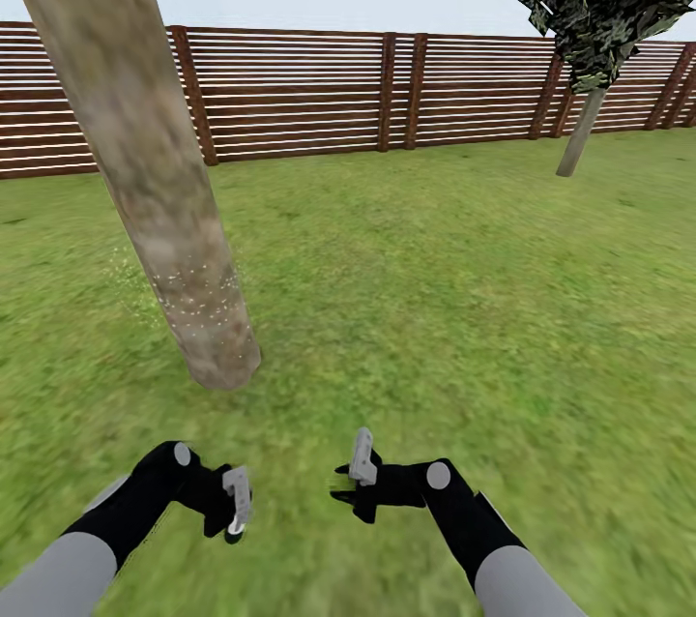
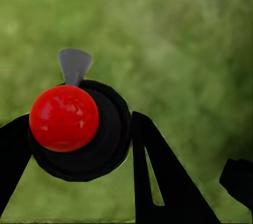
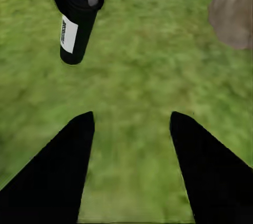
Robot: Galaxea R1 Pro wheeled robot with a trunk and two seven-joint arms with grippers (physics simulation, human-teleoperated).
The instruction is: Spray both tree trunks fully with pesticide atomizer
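Left pincer (image 2: 79, 145) is clamped on the atomizer (image 3: 76, 21), held low over the grass (image 1: 435, 288); right pincer (image 3: 132, 171) is spread, empty. Near trunk (image 1: 145, 153) is specked only low down with pesticide (image 1: 198, 293). Spraying step judged underway; nozzle must be aimed higher, then second tree (image 1: 580, 129) approached.

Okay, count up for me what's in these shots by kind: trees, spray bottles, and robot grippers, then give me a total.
Trees: 2, the near trunk and the far tree
Spray bottles: 1, the atomizer
Grippers: 2, left gripper and right gripper
Total: 5

head camera downward over lawn (image 1: 435, 308), wrist cameras close above it
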